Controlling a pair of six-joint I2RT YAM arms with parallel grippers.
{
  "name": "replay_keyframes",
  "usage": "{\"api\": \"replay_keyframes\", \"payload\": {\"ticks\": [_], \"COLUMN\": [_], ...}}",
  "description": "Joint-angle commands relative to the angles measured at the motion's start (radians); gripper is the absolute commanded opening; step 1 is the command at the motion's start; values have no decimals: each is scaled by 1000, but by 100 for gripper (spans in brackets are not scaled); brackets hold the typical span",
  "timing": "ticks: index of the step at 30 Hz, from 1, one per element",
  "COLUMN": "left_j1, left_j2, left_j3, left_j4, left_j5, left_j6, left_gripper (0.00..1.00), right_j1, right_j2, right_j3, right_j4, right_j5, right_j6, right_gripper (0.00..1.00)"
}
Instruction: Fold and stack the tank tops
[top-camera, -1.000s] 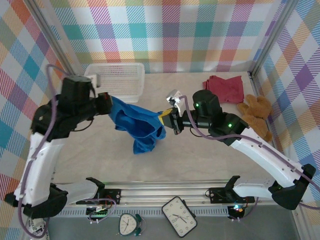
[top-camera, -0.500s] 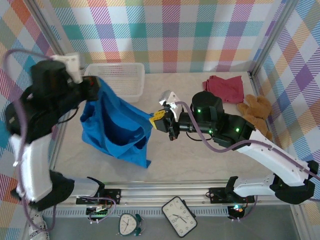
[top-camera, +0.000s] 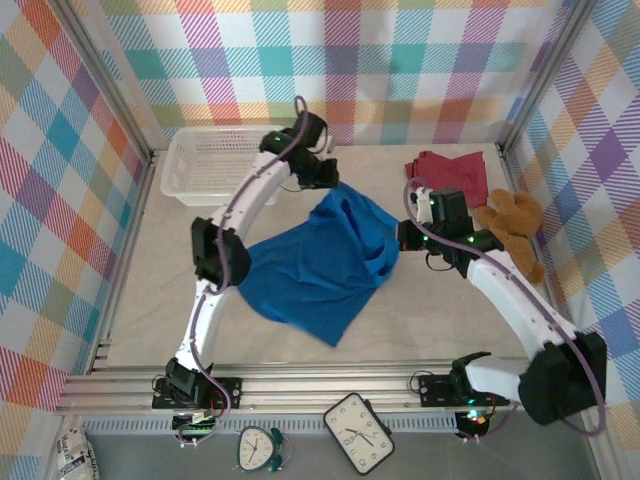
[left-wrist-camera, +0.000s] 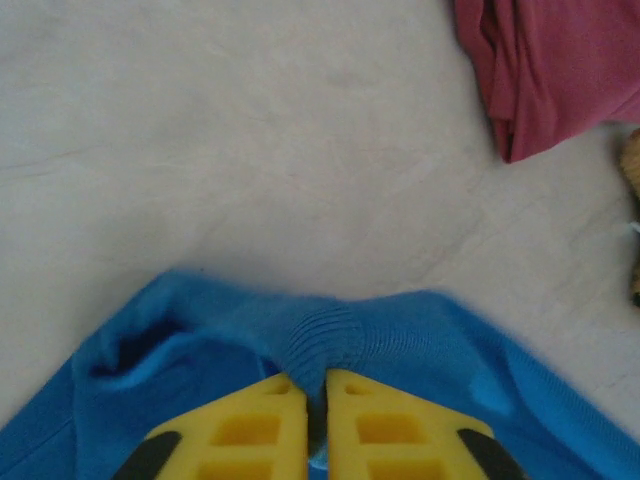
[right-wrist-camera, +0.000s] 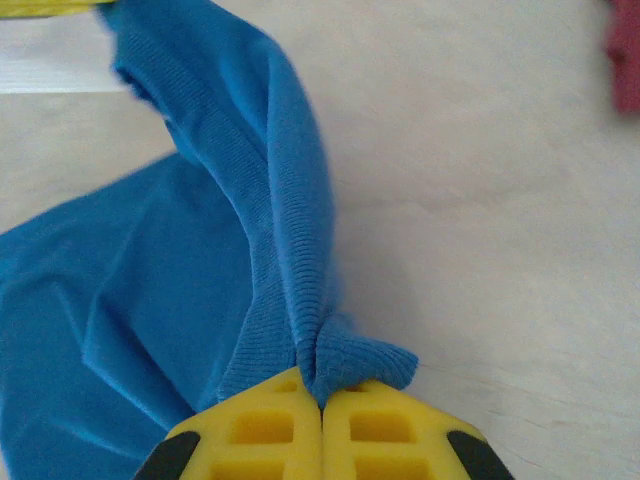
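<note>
Blue tank top (top-camera: 310, 270) hangs from both grippers over the middle of the table (top-camera: 160, 310), its near part spread low, with one corner pointing toward the near edge. Its far edge is gathered into a ribbed band that runs between the two grippers.

The left gripper (top-camera: 334, 190) reaches in from the far side of the cloth. In the left wrist view its yellow fingers (left-wrist-camera: 250, 425) stand close together, with a fold of the blue hem (left-wrist-camera: 320, 340) pinched between the tips.

The right gripper (top-camera: 404, 236) is at the cloth's right edge. In the right wrist view its jaws are clamped tight on a small bunch of the blue hem (right-wrist-camera: 350, 360), and the band rises away from it toward the other gripper.

Dark red tank tops (top-camera: 450, 175) lie bunched together at the far right of the table, apart from the blue one. A brown teddy bear (top-camera: 515, 230) lies just beside them on the right. A white mesh basket (top-camera: 215, 165) stands at the far left.
</note>
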Motion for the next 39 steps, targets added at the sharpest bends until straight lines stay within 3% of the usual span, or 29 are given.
{"api": "replay_keyframes", "payload": {"ticks": [1, 5, 9, 12, 14, 20, 23, 27, 30, 39], "left_j1": [-14, -14, -11, 0, 23, 129, 182, 249, 252, 271], "left_j2": [18, 16, -55, -189, -295, -517, -558, -483, -424, -304], "left_j3": [109, 107, 53, -167, -347, -769, -885, -870, -860, -842], "left_j4": [63, 55, -80, -91, -77, -70, -40, -35, -13, 25], "left_j5": [35, -3, -103, -174, -221, -225, -228, -167, -168, -194], "left_j6": [-63, -50, 66, 156, 219, 445, 558, 642, 726, 850], "left_gripper": [21, 42, 51, 54, 54, 54, 54, 52, 51, 50], "right_j1": [-90, -163, -185, -179, -163, -85, -24, 111, 199, 365], "right_j2": [87, 224, 312, 330, 322, 227, 162, 97, 56, -29], "right_j3": [8, 77, 150, 179, 175, 88, 39, -31, -103, -226], "right_j4": [105, 93, 76, 47, 12, -43, -43, -21, 29, 11], "right_j5": [-39, -17, -42, -130, -150, -165, -196, -205, -202, -148], "right_j6": [32, -25, -90, -99, -97, -56, -41, 11, 58, 173], "right_gripper": [0, 0, 0, 7, 18, 41, 47, 53, 57, 60]}}
